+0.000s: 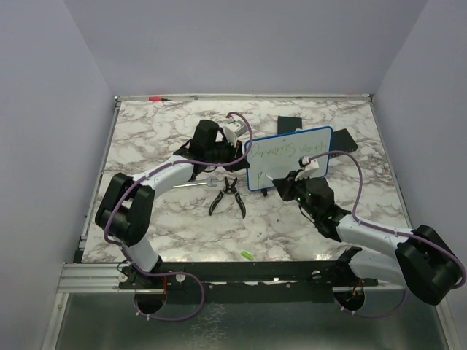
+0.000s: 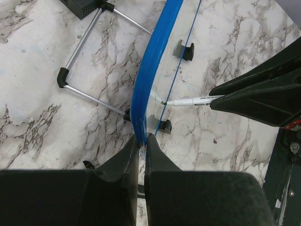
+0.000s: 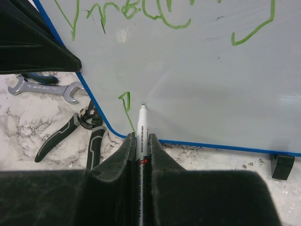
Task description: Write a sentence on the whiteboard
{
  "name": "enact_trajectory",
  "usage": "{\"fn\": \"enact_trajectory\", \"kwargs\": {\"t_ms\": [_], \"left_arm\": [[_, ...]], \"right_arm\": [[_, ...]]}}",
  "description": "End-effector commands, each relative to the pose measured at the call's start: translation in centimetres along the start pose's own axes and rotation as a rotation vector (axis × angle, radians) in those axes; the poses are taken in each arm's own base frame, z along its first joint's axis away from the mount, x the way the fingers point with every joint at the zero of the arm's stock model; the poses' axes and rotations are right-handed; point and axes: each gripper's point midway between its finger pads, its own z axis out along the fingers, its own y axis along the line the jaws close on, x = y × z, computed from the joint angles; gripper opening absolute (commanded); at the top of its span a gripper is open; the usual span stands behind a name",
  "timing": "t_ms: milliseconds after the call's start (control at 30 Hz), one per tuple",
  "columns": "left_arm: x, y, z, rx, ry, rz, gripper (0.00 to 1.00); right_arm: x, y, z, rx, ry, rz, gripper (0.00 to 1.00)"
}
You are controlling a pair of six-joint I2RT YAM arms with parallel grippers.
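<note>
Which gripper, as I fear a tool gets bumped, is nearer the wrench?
Left. The left gripper clamps the whiteboard edge close by the wrench; the right gripper, holding the marker, sits farther off, beyond the pliers.

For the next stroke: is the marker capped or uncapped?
Uncapped: the marker shows a bare tip at the whiteboard, beside a green stroke.

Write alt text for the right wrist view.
The right gripper holds a marker with its tip at the whiteboard, beside a small green stroke below a line of green writing. Pliers and a wrench lie on the marble table at left.
</note>
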Motion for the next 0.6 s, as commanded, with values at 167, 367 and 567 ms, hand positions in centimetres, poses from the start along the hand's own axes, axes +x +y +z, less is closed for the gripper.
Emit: {"fn": "enact_trajectory", "kwargs": {"t_ms": [167,367,567], "left_arm": [[1.2,-0.2,0.6,0.005,0.048,-0.007,0.0],[1.2,-0.2,0.6,0.005,0.048,-0.006,0.0],[1.3,-0.1,0.6,0.005,0.049,-0.006,0.0]], "right_arm": [[-1.1,-0.1,0.7,0.018,-0.023,-0.005,0.01],[0.7,-1.1,0.4,0.053,0.024,0.002,0.01],[2.3,-1.8,-0.1,0.071,0.061,0.013,0.01]]}}
